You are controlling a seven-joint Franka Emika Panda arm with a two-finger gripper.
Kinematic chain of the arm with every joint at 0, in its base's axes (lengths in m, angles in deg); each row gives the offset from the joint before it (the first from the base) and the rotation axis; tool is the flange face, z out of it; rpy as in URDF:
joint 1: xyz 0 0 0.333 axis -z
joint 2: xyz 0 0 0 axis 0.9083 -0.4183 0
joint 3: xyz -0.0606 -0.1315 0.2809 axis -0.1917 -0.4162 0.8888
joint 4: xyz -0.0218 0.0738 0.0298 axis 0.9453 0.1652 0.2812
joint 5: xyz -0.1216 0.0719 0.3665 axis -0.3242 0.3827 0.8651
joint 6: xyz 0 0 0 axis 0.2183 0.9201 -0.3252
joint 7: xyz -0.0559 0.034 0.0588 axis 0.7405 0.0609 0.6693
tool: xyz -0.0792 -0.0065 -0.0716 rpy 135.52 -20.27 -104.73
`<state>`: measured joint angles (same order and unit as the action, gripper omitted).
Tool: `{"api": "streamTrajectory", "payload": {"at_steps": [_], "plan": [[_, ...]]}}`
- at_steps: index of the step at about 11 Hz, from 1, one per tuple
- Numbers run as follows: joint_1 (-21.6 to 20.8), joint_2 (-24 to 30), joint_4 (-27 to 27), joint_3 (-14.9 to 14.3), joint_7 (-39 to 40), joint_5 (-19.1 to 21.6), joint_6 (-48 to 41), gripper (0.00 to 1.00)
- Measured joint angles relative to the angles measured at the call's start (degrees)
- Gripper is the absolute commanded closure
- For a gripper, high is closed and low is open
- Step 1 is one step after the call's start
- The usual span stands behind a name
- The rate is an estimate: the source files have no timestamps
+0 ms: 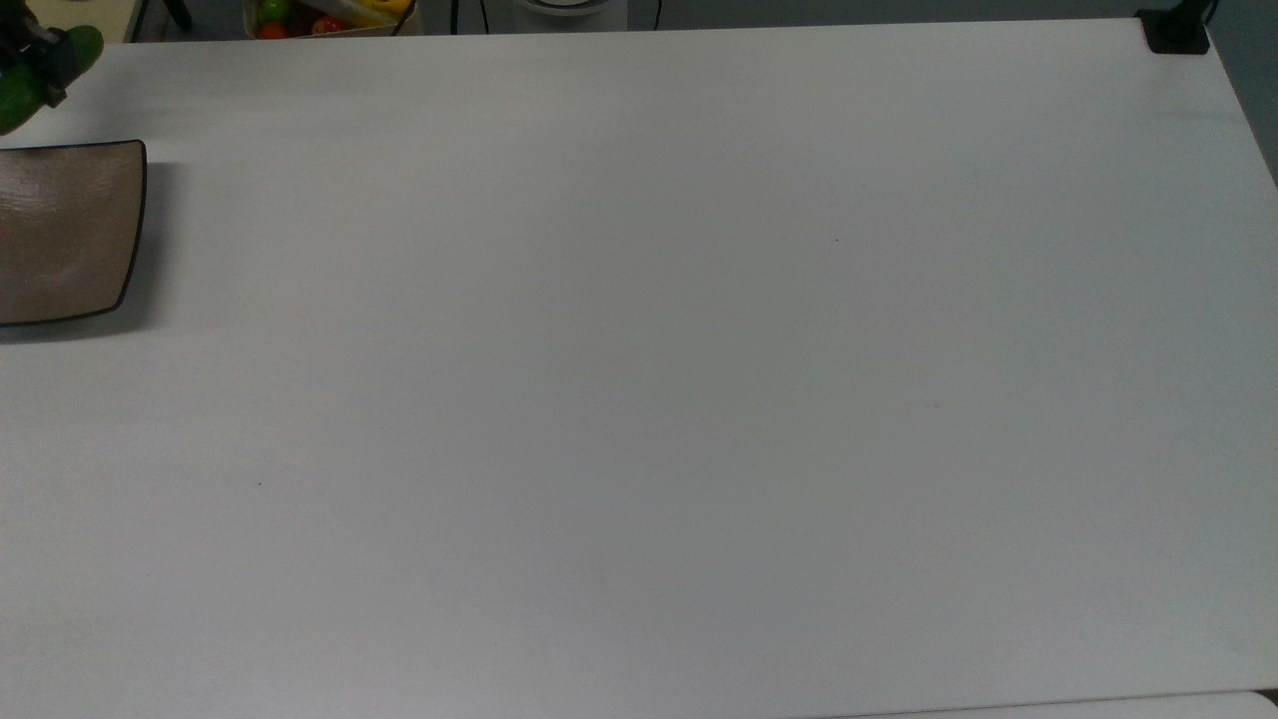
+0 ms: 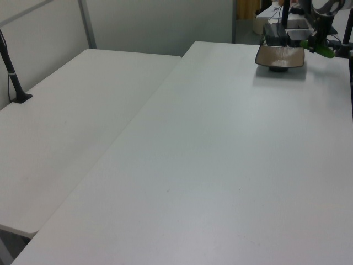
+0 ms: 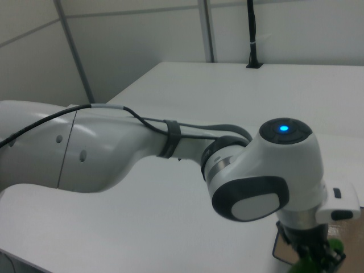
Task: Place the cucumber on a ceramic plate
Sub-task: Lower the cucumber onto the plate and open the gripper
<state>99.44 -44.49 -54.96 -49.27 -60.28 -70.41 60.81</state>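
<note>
The dark green cucumber (image 1: 15, 100) hangs at the top view's far left corner, just beyond the back edge of the ceramic plate (image 1: 65, 235). My gripper (image 1: 40, 58) is shut on the cucumber's middle. In the left view the cucumber (image 2: 326, 52) is held off the table, just right of the square brownish plate (image 2: 279, 56), with the gripper (image 2: 317, 44) over it. In the right view the gripper (image 3: 313, 257) points down below the white wrist, and green cucumber (image 3: 336, 245) shows beside the fingers. The plate's top holds nothing.
A box of small red, green and yellow fruits (image 1: 319, 15) stands beyond the table's far edge. A black clamp (image 1: 1176, 30) sits at the top view's right corner. A second white table (image 2: 66, 127) with a black post (image 2: 14, 77) adjoins in the left view.
</note>
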Motion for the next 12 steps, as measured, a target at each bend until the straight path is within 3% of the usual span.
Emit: {"api": "streamTrajectory", "payload": {"at_steps": [1,2,3,7,12], "plan": [[-0.3,-1.0,1.8,0.7,-1.7,2.3,0.0,0.86],[-0.8,-2.4,3.9,1.5,-4.3,3.4,0.0,0.72],[-1.2,-4.2,6.2,2.4,-7.4,3.6,0.0,0.01],[-3.4,-9.0,10.0,3.5,-20.7,3.8,7.0,0.00],[-3.5,-9.0,11.1,3.5,-21.7,3.8,7.2,0.00]]}}
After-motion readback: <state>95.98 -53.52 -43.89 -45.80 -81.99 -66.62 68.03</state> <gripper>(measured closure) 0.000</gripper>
